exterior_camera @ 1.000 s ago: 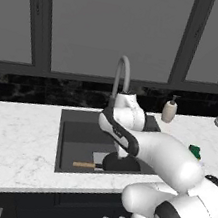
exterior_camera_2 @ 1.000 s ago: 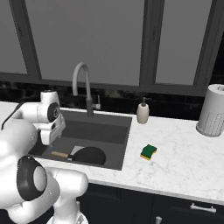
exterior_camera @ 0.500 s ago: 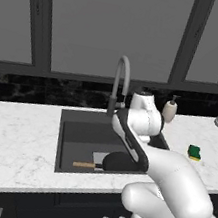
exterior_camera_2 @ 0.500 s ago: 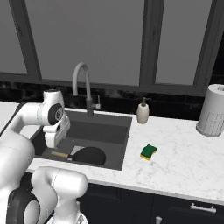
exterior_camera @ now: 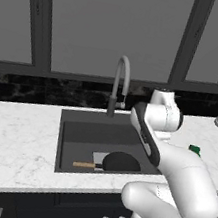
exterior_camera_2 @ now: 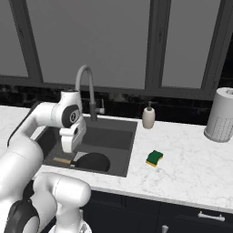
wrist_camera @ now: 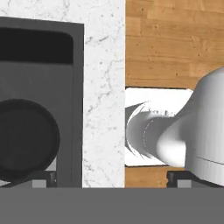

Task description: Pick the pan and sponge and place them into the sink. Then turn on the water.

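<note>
Hand [exterior_camera_2: 73, 148] hangs high over the bench strip in front of the sink [exterior_camera_2: 109, 139], pointing down; in hand view its tips [wrist_camera: 43, 178] sit wide apart w/ nothing between, so it's open and empty. Pan [exterior_camera_2: 92, 162] lies flat inside the sink, at the front edge, wooden handle [exterior_camera: 85, 165] pointing toward the sink's left side. In hand view the pan [wrist_camera: 26, 140] shows as a dark disc in the basin. Faucet [exterior_camera: 119, 82] stands at the sink's back rim, no stream visible. Sponge [exterior_camera_2: 154, 158] is on the bench [exterior_camera_2: 182, 168] right of the sink, well apart from it, green side up. Soap bottle [exterior_camera_2: 148, 117] at sink's back right corner; paper towel roll [exterior_camera_2: 221, 116] far right of sink.
</note>
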